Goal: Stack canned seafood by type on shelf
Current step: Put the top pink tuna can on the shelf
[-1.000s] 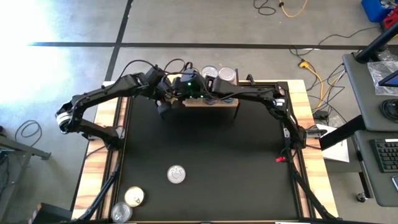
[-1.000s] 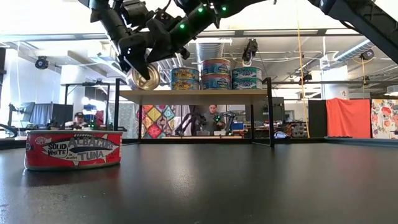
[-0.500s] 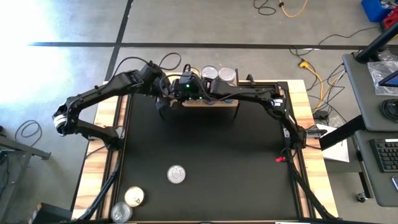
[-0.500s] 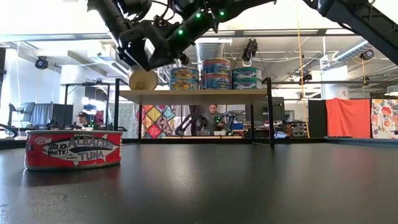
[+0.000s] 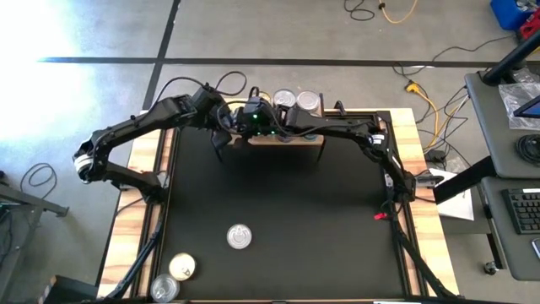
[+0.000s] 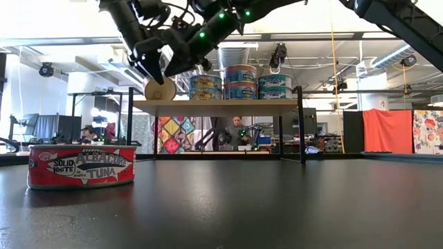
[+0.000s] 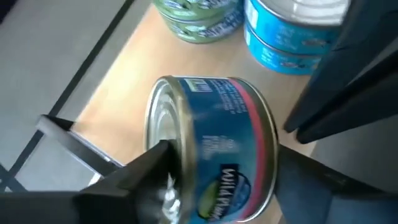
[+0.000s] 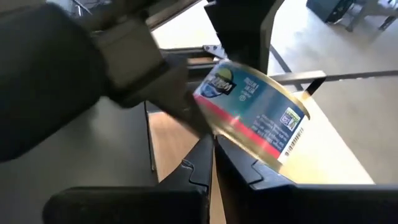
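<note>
Near edge of the table point(image 5: 278, 291): three tins point(image 5: 240, 237) wait, well apart from both arms. At the far edge, on the shelf's point(image 6: 214, 106) left end, a blue-labelled can point(image 7: 211, 146) lies tilted on its side, round axis near level. The left gripper point(image 7: 217, 171) straddles it, jaws grasping the can's rim and body. The right gripper point(image 8: 212, 146), jaws clenched empty, sits just beside the can. Judgement: the left arm must right the can.

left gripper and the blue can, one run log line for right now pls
left gripper: holding blue can on its side | place: left end of shelf | right gripper: shut, empty, alongside | step: placing
</note>
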Motion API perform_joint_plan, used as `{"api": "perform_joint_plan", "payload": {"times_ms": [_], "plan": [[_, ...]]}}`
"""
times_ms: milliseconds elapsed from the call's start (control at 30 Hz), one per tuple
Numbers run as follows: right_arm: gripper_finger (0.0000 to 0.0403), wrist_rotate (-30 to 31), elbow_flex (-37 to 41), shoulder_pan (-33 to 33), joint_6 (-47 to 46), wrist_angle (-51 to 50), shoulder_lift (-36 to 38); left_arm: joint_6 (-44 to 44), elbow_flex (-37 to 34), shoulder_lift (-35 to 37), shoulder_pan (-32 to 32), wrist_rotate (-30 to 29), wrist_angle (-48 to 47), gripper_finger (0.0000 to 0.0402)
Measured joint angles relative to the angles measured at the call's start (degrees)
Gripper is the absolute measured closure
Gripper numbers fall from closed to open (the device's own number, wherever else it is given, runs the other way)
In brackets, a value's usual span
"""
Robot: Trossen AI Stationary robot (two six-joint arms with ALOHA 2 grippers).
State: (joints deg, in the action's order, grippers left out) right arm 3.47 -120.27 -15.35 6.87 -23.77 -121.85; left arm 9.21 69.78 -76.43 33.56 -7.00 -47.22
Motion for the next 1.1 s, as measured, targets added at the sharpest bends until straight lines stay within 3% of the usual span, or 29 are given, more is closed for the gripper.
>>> {"api": "perform_joint_plan", "payload": {"times_ms": [133,233,400,600,733,900,1100], "plan": [[0.039,0.0,-0.24,0.32,0.99,-0.15,1.36,-2.31,1.87,0.29,0.09,0.41,-1.28,0.021],[0.039,-0.01,-0.37,0.68,1.67,-0.34,2.86,-6.51,4.09,0.38,0.13,2.13,-2.42,0.0216],[0.039,2.72,-0.39,1.44,3.83,-2.3,5.77,-20.54,4.3,2.67,1.06,8.87,-1.85,0.0208],[0.039,3.19,-0.39,2.0,3.65,-4.32,8.26,-37.73,2.87,2.4,3.15,8.74,-1.0,0.0211],[0.039,3.29,-0.39,2.74,3.63,-5.96,9.62,-48.02,-0.16,2.08,4.15,8.89,1.71,0.0211],[0.039,3.24,-0.39,3.77,3.64,-8.8,10.15,-57.31,-3.98,2.21,4.44,13.31,10.79,0.0211],[0.039,3.25,-0.39,4.11,3.65,-12.42,10.15,-64.02,-6.45,1.96,4.36,14.55,15.46,0.0211]]}}
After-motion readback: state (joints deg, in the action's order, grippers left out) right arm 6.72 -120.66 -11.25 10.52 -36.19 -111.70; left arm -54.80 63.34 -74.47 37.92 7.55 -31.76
